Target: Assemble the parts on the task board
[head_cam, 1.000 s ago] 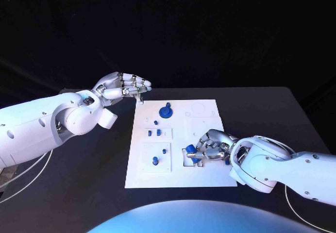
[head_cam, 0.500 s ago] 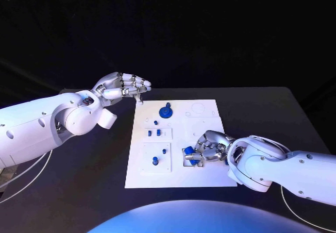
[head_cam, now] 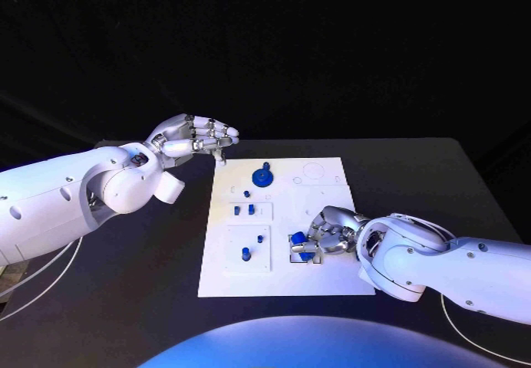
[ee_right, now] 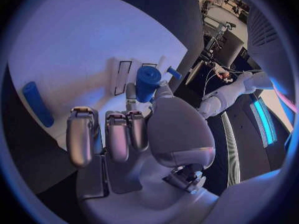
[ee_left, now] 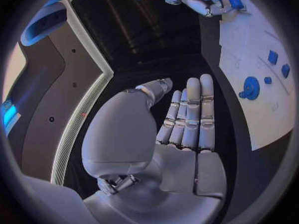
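1. The right robot hand [head_cam: 330, 232] is held up over the white task board [head_cam: 332, 280], fingers clamped on a blue cylindrical part [ee_right: 148, 80] at the board's near right.
2. The left robot hand [head_cam: 197, 138] hovers curled, holding nothing, beside the board's far left corner.
3. A round blue knob [head_cam: 261, 177] stands on the smooth flat board, on a black surface [head_cam: 420, 176].

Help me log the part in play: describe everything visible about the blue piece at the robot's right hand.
The blue piece is a short, stubby cylinder with a smooth matte, plastic-looking surface. It is tilted over the white task board, beside two narrow slots. The right hand pinches it at its fingertips, thumb on one side. In the head view it shows as a blue spot at the hand's front. Its lower end is hidden.
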You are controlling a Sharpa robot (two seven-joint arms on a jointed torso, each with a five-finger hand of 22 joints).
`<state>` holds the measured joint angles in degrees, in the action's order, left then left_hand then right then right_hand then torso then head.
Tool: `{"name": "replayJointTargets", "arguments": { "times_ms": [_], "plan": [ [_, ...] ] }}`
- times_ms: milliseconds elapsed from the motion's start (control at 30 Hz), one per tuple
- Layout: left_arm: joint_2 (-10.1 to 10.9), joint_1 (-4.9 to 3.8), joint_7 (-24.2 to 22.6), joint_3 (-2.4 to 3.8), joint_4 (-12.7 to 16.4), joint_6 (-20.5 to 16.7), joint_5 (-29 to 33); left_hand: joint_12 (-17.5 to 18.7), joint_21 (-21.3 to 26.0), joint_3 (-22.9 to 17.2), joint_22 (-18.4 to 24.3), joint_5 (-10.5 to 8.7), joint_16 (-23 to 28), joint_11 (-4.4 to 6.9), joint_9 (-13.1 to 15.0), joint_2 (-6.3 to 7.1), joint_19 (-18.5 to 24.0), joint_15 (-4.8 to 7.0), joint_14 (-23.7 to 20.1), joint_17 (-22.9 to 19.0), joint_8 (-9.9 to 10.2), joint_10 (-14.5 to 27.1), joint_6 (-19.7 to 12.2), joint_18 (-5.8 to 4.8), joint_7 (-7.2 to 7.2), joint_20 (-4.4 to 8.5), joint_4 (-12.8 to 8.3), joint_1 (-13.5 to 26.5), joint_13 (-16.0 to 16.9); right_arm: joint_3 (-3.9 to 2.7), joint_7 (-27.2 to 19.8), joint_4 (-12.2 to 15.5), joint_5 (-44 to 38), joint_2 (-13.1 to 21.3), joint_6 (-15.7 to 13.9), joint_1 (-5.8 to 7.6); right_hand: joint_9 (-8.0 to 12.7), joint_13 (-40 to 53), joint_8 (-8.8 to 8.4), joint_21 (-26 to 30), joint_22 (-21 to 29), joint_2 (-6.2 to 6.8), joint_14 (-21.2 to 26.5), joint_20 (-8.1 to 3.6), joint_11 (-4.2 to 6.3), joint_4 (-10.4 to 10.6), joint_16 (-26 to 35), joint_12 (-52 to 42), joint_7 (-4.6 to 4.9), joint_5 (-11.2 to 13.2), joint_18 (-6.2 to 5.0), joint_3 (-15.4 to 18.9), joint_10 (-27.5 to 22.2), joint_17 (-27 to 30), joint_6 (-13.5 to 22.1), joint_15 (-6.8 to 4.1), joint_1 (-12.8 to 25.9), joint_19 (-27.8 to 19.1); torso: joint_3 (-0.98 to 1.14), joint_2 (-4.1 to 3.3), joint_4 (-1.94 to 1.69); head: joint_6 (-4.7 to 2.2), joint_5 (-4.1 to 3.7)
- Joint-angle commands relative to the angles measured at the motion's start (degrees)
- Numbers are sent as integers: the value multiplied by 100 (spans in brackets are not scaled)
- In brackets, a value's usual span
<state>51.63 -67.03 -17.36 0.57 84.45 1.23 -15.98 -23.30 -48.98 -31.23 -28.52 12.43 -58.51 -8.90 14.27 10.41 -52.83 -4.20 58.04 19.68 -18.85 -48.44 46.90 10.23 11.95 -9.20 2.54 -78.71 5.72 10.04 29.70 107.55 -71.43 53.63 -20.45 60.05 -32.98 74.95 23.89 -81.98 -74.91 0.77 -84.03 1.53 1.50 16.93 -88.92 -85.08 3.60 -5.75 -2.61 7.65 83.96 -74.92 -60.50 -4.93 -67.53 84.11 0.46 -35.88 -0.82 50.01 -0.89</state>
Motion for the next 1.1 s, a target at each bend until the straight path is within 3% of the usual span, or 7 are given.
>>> {"name": "replayJointTargets", "arguments": {
  "times_ms": [33,300,500,633,667,833,1100],
  "plan": [
    [2,-3,-18,4,20,72,4,-28,19,-5,6,27,-24,-16,-6,-72,42,-7,-28,8,-35,38,-28,32,66,-18,-3,8,-1,3,74,-27,-178,-36,63,-9,-17,1117,24,-37,-1303,-27,-543,-47,31,-12,-24,15,-133,-1,107,55,389,-1230,-134,-29,50,395,4,0,-5,-1,-2],
    [10,-3,-12,4,25,65,4,-35,19,-5,7,26,-26,-17,-7,-73,44,-8,-32,8,-42,47,-31,32,67,-19,0,13,-1,3,78,-62,-200,-79,79,-15,-43,1124,64,-52,-1308,-100,-545,-57,48,-8,-28,11,-153,-2,110,130,394,-1244,-176,-42,103,400,-1,5,1,-1,8],
    [8,-3,-9,4,25,66,4,-35,19,-5,7,26,-26,-17,-7,-73,44,-8,-32,8,-42,47,-31,32,67,-19,0,13,-1,3,118,-107,-287,-111,154,-16,-104,1122,123,-42,-1306,-138,-546,-74,60,6,-27,32,-165,-11,109,482,394,-1246,-169,-56,704,400,3,6,-1,-1,8],
    [9,-3,-10,4,24,92,4,-39,20,-5,7,27,-27,-17,-7,-74,46,-9,-34,8,-45,51,-32,31,67,-19,1,16,-1,3,160,-140,-426,-134,178,-16,-128,1121,143,-36,-1305,-23,-546,-75,61,9,-27,42,-165,-29,108,473,393,-1246,-156,-56,937,399,4,8,-4,-1,6],
    [10,-3,-10,4,24,99,4,-40,20,-7,7,27,-28,-17,-7,-76,46,-9,-35,8,-46,52,-33,32,66,-19,1,15,-2,3,169,-149,-459,-140,188,-16,-146,1121,156,-20,-1301,145,-544,-74,61,12,-23,48,-164,-47,105,358,392,-1237,-143,-56,1076,395,4,8,-5,-1,1],
    [10,-3,-8,4,23,115,3,-40,20,-7,7,27,-28,-17,-7,-76,46,-9,-35,8,-46,52,-33,32,66,-19,1,15,-2,3,190,-169,-576,-158,249,-16,-171,1099,172,14,-1292,400,-539,-71,56,16,-15,94,-159,-69,99,130,377,-1215,-113,-53,1252,387,5,8,-3,-1,-5],
    [14,-3,-8,4,24,116,-7,-40,20,-7,7,27,-28,-17,-7,-76,46,-9,-35,8,-46,52,-33,32,66,-19,1,15,-2,2,141,-95,-602,-84,219,-19,-179,1101,175,24,-1290,512,-537,-70,53,15,-11,97,-156,-82,97,68,377,-1206,-99,-51,1280,385,7,10,-4,-1,-3]
  ]
}}
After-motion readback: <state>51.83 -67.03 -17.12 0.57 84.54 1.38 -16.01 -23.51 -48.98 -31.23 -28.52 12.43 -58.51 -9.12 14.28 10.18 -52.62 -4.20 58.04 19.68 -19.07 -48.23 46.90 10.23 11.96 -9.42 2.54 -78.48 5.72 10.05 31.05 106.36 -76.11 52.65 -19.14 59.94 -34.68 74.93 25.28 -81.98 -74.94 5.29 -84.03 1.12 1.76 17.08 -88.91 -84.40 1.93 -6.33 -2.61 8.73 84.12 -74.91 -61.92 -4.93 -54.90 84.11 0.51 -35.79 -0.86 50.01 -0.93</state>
